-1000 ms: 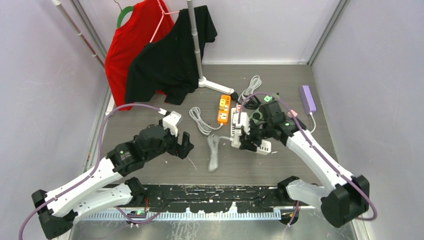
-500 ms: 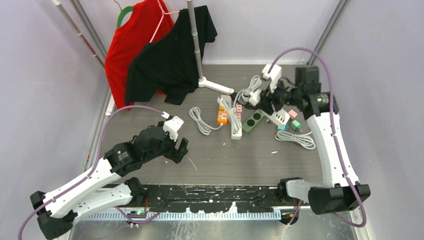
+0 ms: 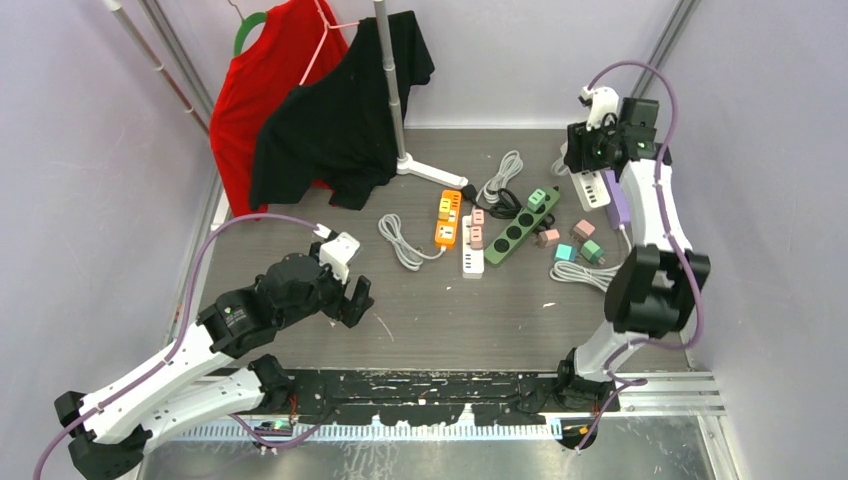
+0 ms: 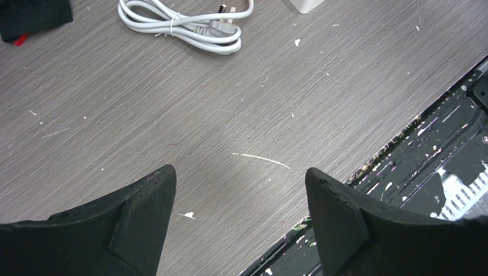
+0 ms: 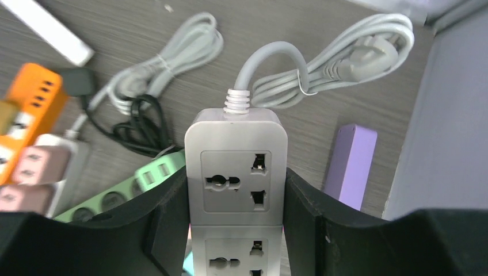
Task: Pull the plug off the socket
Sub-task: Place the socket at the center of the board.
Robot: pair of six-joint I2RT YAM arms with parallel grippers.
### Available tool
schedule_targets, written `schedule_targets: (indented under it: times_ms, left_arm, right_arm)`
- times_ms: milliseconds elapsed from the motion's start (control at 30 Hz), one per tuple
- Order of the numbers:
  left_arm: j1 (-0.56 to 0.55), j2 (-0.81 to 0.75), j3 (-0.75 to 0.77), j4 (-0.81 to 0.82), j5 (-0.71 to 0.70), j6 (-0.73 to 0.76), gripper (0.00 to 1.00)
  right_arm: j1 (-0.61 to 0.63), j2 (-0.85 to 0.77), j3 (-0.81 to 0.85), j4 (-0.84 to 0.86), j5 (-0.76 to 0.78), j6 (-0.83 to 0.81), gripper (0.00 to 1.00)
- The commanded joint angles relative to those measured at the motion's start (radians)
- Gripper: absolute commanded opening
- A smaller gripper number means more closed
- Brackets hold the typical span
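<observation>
Gripping a white power strip (image 5: 236,172), right gripper (image 5: 236,192), clear only by wrist view; left gripper (image 4: 240,179) spread wide.

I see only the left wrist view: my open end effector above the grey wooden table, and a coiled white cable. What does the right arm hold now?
Observer: The right end effector is shut on a white plastic power strip, with one finger on each long side.
Operator: Is a plug in its sockets?
Observer: The two sockets that show in the right wrist view are empty. Only the strip's own grey cord leaves its end.
Operator: Where is it in the cell?
Observer: The top view shows it at the far right corner of the grey table, beside a purple rectangular block.
</observation>
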Motion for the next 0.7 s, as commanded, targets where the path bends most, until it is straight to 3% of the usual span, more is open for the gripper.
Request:
schedule_targets:
  times_ms: [0,200,433,500,667]
  left_arm:
    - [0.003,-0.013,-0.001,0.031,0.019,0.019,0.82]
    - [0.004,-0.014,-0.004,0.034,0.02,0.021,0.82]
    - [0.003,-0.01,-0.003,0.038,0.027,0.026,0.83]
    - [0.003,-0.008,-0.003,0.038,0.027,0.027,0.83]
    - [0.004,0.001,-0.003,0.042,0.034,0.031,0.83]
  right_arm:
    - [-0.007,0.129,0.094,0.124,0.102,0.005,0.01]
    - [-0.028,0.343,0.159,0.138,0.216,0.03,0.02]
    - [-0.036,0.529,0.212,0.152,0.357,0.047,0.12]
    - [-0.035,0.55,0.217,0.15,0.382,0.043,0.2]
    - [-0.042,0.536,0.207,0.143,0.385,0.041,0.6]
